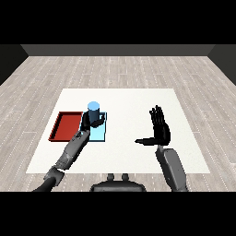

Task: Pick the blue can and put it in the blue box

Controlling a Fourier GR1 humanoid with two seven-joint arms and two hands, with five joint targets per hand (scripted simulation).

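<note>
Over the blue tray (98,134), your left robot hand (87,120) grips the blue can (94,112); lower it upright, right robot hand (160,128) idle and open.

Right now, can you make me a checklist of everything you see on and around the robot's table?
Surface: white table, bare around the trays.
Job's things: blue can upright over the light blue tray; whether it touches the tray cannot be told.
Clutter: red tray beside the light blue tray, nothing in it.
Hands: left hand curled round the can; right hand open, raised, holding nothing.
Cables: nothing seen.
Surroundings: wooden floor, dark wall behind.
</note>
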